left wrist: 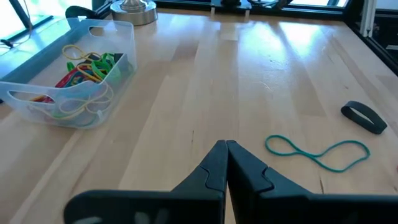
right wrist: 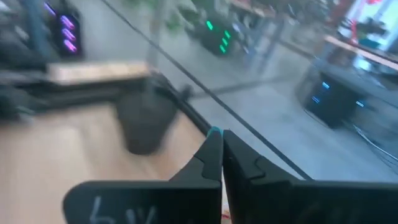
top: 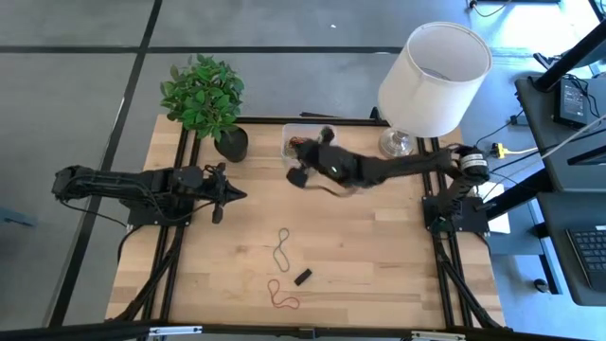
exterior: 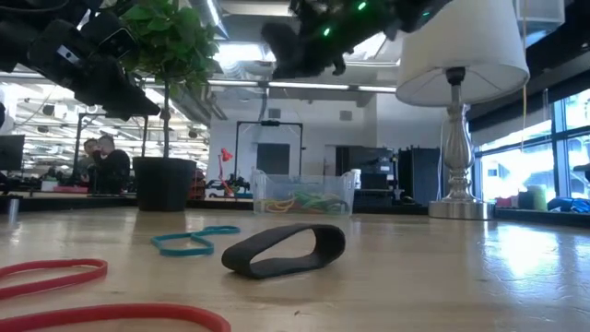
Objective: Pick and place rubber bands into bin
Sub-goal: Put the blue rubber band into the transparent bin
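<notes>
The clear bin (top: 295,134) stands at the table's far edge and holds several coloured rubber bands (left wrist: 87,67); it also shows in the low view (exterior: 304,192). On the near half of the table lie a teal band (top: 282,246), a black band (top: 303,277) and a red band (top: 282,296). My right gripper (top: 301,176) is raised just in front of the bin, shut, with a teal sliver at its fingertips (right wrist: 215,131). My left gripper (top: 232,195) hovers shut at the table's left, touching nothing. My right gripper pinches a teal rubber band between its two shut fingers; only a small bit of the band (right wrist: 215,131) shows at the fingertips. It is held above the table. The rest of the band is hidden by the fingers.
A black plant pot (top: 231,144) stands to the left of the bin, and a lamp (top: 431,80) with a metal base (top: 398,142) to its right. The wood between the two arms is bare apart from the three loose bands.
</notes>
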Robot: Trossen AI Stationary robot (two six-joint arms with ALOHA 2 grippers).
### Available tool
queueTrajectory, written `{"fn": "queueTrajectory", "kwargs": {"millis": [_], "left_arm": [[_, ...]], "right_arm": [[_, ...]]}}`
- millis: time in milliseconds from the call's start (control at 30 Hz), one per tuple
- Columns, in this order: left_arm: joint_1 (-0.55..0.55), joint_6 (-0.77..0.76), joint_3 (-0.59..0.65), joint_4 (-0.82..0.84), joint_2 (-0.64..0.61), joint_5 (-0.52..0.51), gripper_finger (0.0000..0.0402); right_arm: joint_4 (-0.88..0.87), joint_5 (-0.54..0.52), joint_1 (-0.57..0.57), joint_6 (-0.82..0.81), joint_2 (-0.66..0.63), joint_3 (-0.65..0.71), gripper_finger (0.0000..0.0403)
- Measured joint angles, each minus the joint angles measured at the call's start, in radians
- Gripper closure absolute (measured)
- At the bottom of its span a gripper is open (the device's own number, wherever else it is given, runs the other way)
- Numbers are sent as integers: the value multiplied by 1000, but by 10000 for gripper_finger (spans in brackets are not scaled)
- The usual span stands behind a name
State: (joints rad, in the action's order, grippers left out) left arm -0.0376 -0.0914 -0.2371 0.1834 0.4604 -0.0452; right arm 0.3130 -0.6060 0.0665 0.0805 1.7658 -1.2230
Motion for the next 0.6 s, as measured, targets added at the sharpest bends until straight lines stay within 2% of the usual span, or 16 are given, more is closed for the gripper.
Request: {"fn": "queueTrajectory", "kwargs": {"millis": [167,400,600], "left_arm": [[1,0,0,0,0,0,400],[1,-1,0,0,0,1,400],[1,0,0,0,0,8,400]], "right_arm": [[-173,-3,100,-44,54,-96,402],[-393,-2,201,-234,133,-106,402],[-423,32,225,-286,215,-106,387]]}}
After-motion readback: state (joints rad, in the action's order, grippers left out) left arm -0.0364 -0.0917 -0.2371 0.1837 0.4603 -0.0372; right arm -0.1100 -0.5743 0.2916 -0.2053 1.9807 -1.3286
